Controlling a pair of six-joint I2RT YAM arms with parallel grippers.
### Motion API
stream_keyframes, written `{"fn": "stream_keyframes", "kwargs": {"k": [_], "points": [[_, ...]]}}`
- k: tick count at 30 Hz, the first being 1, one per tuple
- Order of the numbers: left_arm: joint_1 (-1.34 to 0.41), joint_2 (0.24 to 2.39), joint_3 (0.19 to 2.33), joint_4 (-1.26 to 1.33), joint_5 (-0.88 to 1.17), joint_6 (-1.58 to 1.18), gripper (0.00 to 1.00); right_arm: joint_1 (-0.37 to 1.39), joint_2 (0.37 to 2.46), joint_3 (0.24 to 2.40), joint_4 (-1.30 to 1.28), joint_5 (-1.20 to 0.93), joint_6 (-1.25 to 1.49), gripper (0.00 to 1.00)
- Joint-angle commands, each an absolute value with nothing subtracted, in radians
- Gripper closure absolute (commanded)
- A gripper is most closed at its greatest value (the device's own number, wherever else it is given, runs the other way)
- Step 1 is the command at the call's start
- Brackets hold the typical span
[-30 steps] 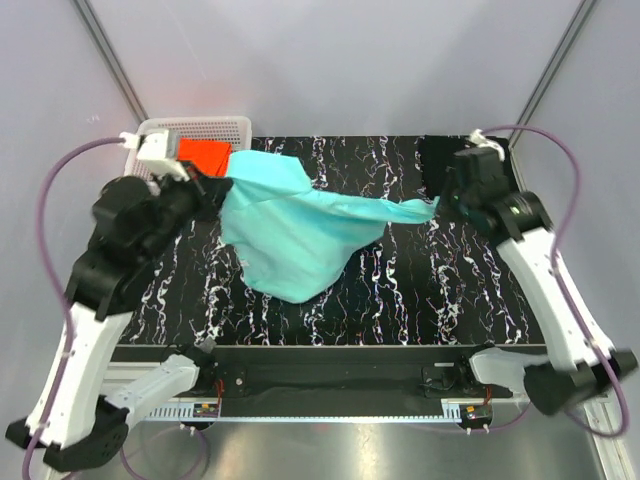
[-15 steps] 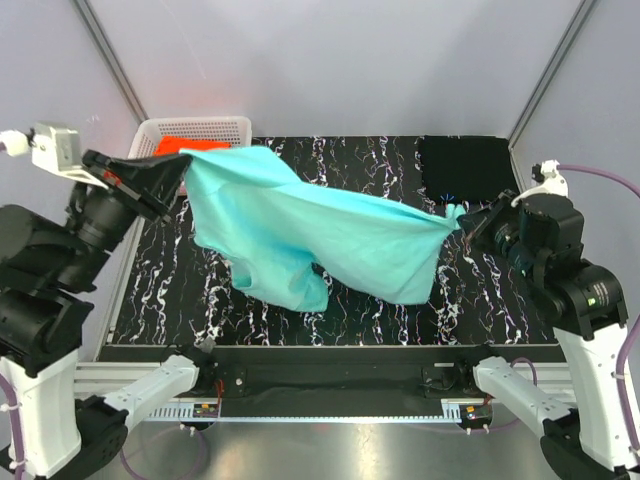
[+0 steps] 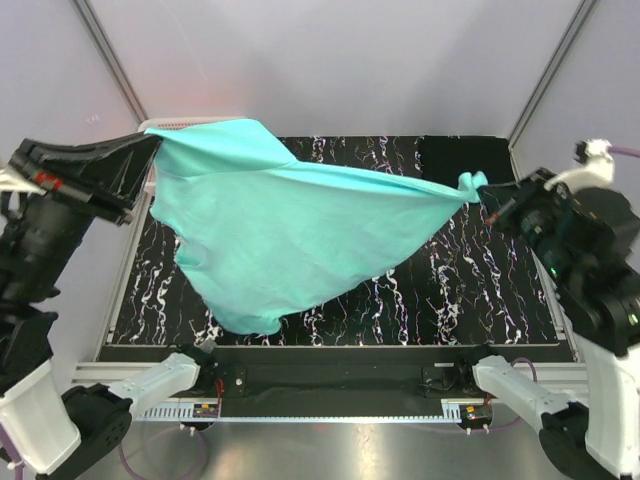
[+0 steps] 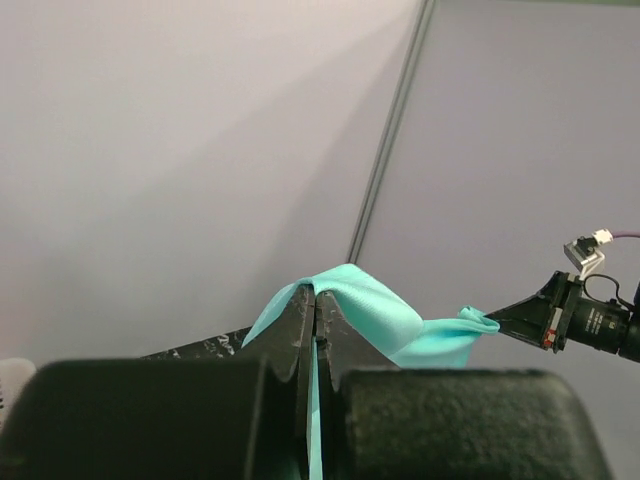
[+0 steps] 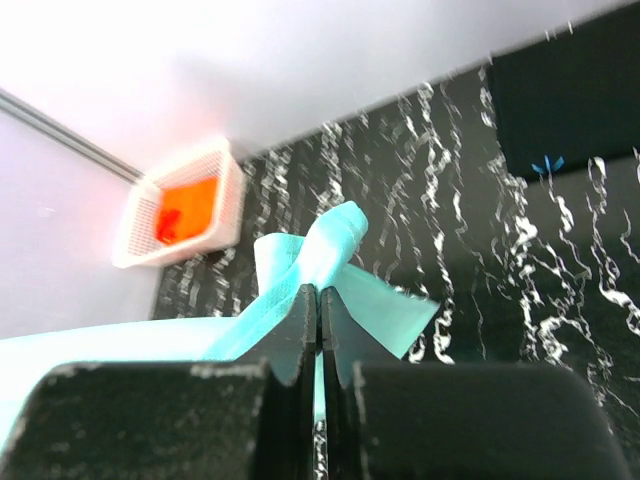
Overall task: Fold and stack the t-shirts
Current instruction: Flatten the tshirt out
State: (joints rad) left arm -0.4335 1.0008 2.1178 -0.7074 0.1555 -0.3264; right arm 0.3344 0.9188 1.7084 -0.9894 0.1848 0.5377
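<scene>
Seemingly aloft, mint-teal t-shirt (image 3: pixel 290 230) stretches between left gripper (image 3: pixel 153 147) and right gripper (image 3: pixel 489 197), both clamping it.

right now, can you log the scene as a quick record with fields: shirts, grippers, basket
mint-teal t-shirt: held up, spread between both grippers
left gripper: shut on one end of the mint-teal t-shirt
right gripper: shut on the opposite end
black t-shirt: lying flat at the far right corner of the table
orange t-shirt: inside the basket
basket: white lattice, far left corner
</scene>
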Motion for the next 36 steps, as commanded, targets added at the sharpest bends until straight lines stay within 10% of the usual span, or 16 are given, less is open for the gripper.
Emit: {"fn": "stream_keyframes", "kwargs": {"k": [1,13,28,31,36], "points": [[-0.431,0.943,2.105,-0.618,0.192,-0.380,1.00,0.333,0.806,1.687,-0.971,0.210,0.534,1.00],[-0.430,1.093,1.956,-0.537,0.003,-0.370,1.00,0.333,1.133,1.805,-1.005,0.374,0.457,1.00],[-0.236,1.878,1.904,-0.401,-0.167,-0.115,1.00,0.097,1.931,1.929,-0.850,0.353,0.423,1.00],[-0.236,2.018,1.995,-0.379,-0.215,-0.065,1.00,0.094,2.100,2.076,-0.853,0.338,0.371,0.78],[-0.244,1.998,2.008,-0.394,-0.238,-0.072,0.47,0.089,2.201,2.221,-0.997,0.360,0.351,0.40]]}}
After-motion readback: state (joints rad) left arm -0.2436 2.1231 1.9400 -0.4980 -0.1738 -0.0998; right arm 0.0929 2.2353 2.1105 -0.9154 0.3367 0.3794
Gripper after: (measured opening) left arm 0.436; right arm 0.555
